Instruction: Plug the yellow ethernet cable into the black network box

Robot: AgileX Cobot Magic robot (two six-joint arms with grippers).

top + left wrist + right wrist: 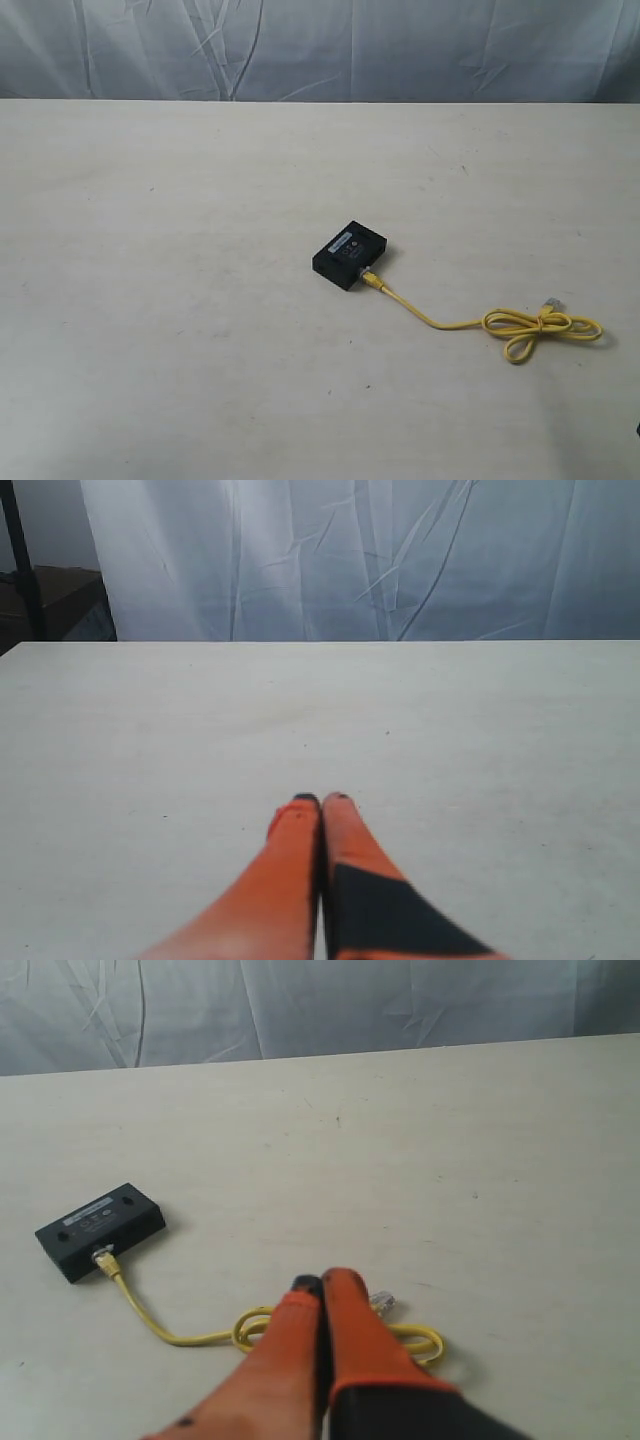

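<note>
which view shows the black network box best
Right wrist view: the black network box is largest, with the yellow ethernet cable meeting its side. The exterior view shows it smaller; the left wrist view misses it.

Soft, even, rather dim light covers the pale beige worktop (180, 330); shadows are faint and short. Both wrist views blur the close orange jaws.
</note>
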